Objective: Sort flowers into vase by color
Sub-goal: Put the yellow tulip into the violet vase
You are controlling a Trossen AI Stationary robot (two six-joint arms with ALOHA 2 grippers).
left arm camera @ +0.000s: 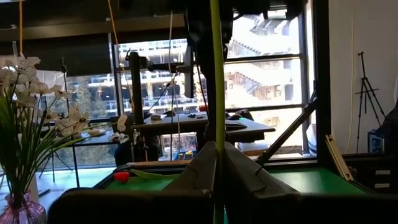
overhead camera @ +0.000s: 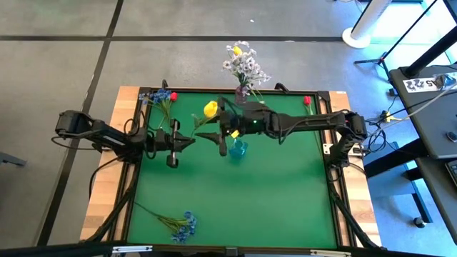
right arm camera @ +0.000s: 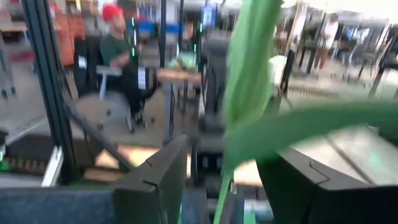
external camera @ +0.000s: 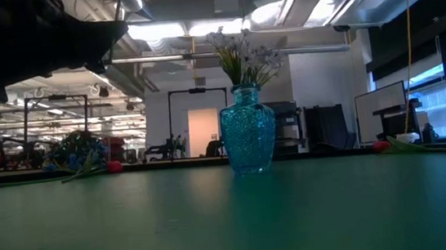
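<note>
High view: a yellow tulip (overhead camera: 210,108) is held above the green table (overhead camera: 285,193) by the left gripper near the centre back. Left gripper (overhead camera: 191,140) is closed on its stem (left arm camera: 217,74), seen pinched between the fingers in the left wrist view. Right gripper (overhead camera: 218,139) is still closing around the stem, leaf (right arm camera: 261,124) blurred across its wrist view. A blue vase (overhead camera: 238,149) sits just beside them; a purple vase (overhead camera: 243,91) with white sprays (overhead camera: 246,66) is placed at the back edge. Blue blooms (overhead camera: 184,227) lie near the front, red buds (overhead camera: 307,101) at the back.

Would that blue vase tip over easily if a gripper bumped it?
The blue vase looks like thick glass with a broad base, so probably fairly steady. Its narrow neck is where a knock might tip it. On the smooth green mat it may slide first.
</note>
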